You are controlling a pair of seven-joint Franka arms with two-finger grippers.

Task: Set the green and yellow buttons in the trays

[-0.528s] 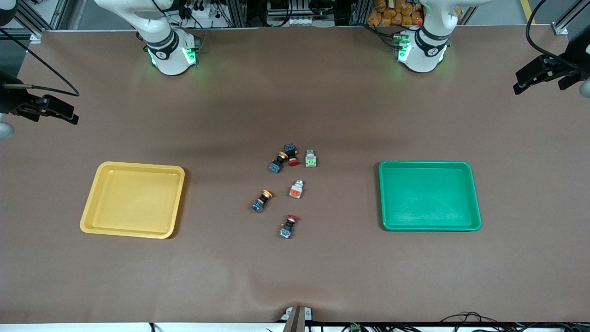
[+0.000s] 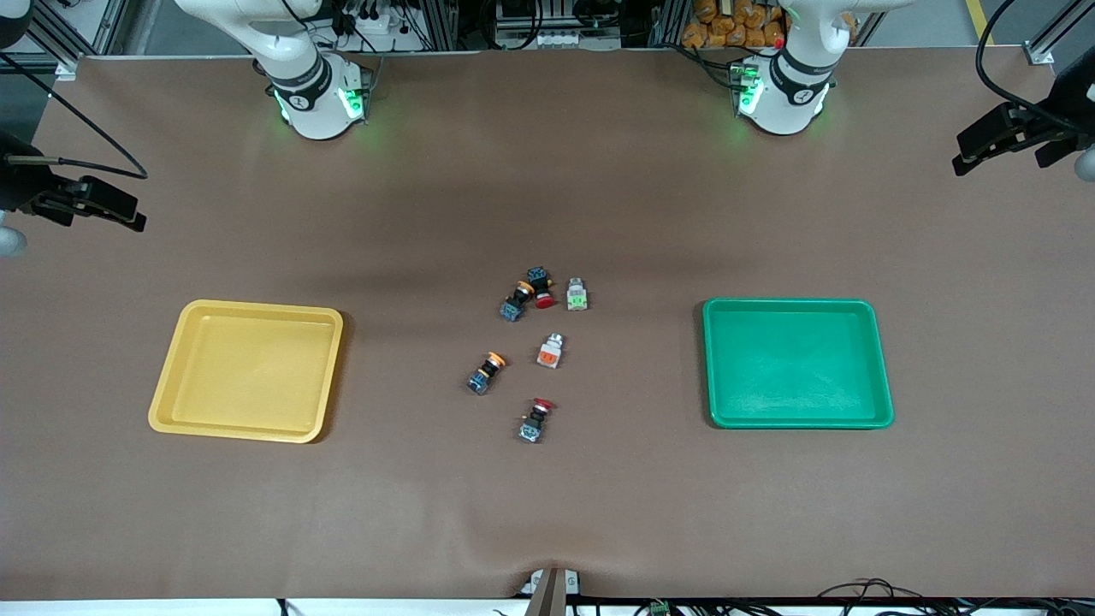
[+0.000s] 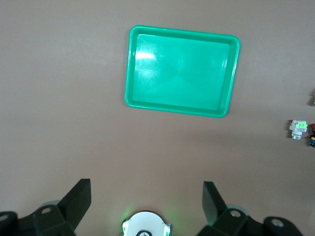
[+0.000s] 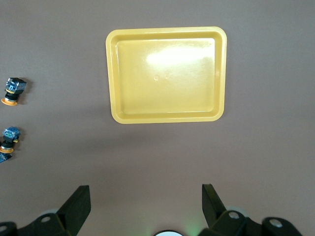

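Open left claw (image 3: 146, 204) high over table, empty green tray (image 3: 132, 69), green-faced white button (image 3: 298, 129)

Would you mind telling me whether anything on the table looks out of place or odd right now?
Nothing is spilled or damaged. The buttons lie tipped on their sides in a loose cluster mid-table, and two red-capped ones are mixed in. The yellow tray and green tray lie flat, holding nothing.

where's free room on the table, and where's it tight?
Free: inside the yellow tray and green tray, the cloth between each tray and the button cluster, and the strip nearest the camera. Tight: only among the buttons.
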